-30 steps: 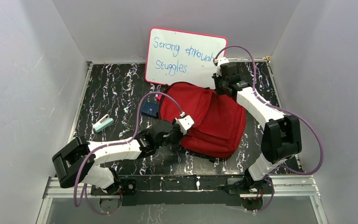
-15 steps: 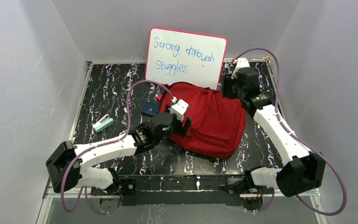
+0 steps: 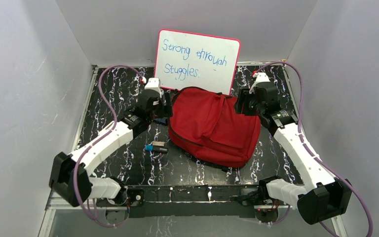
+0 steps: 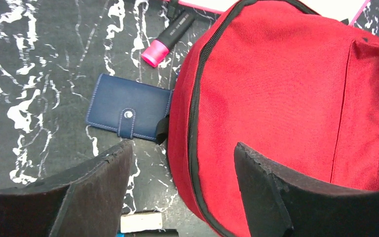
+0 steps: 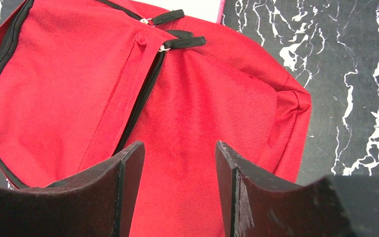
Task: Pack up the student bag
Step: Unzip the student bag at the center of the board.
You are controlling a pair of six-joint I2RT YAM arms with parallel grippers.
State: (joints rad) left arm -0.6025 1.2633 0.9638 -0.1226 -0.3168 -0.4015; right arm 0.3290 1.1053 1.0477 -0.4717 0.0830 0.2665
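On the black, white-veined tabletop [image 3: 113,94] the red student bag [image 3: 212,128] lies flat in the middle, its top end against the lower edge of the whiteboard [image 3: 197,59] that leans on the back wall. Black zipper pulls [image 5: 175,42] sit at that top end. The left pincer [image 4: 182,150] hangs over the bag's left edge with its fingers apart and nothing between them. Just beside that edge lies a navy wallet [image 4: 128,111], touching the bag's side, and a pink highlighter [image 4: 170,37] lies farther back, near the whiteboard. A small blue and dark object [image 3: 156,147] rests nearer the arm bases, left of the bag. The right pincer [image 5: 177,145] hovers above the bag's right top corner, fingers likewise spread and holding nothing
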